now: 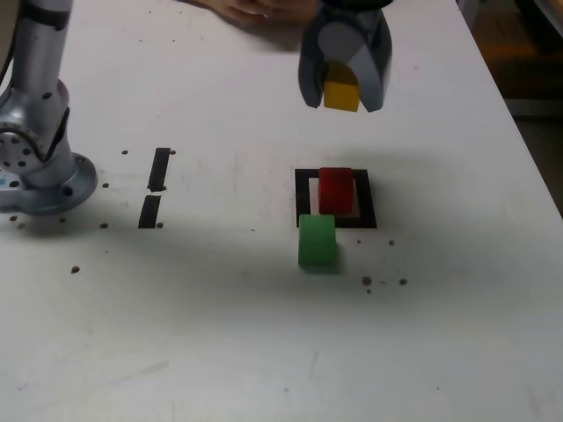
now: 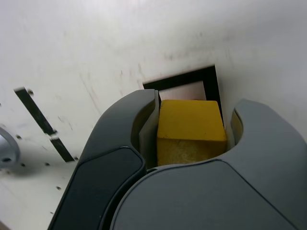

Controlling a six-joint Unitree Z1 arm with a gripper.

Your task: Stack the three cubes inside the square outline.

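My gripper (image 1: 344, 99) hangs in the air above the table, shut on the yellow cube (image 1: 341, 93), which also fills the space between the jaws in the wrist view (image 2: 191, 132). Below it and nearer the camera, the red cube (image 1: 335, 189) stands inside the black square outline (image 1: 305, 198). The green cube (image 1: 317, 240) rests on the table just in front of the outline, touching or overlapping its front edge. In the wrist view a corner of the square outline (image 2: 192, 79) shows beyond the yellow cube; the red and green cubes are hidden there.
The arm's grey base (image 1: 40, 149) stands at the exterior view's left. Two short black tape strips (image 1: 156, 186) lie left of the outline. A person's hand (image 1: 251, 9) rests at the table's far edge. Small dark specks dot the white table (image 1: 264, 334).
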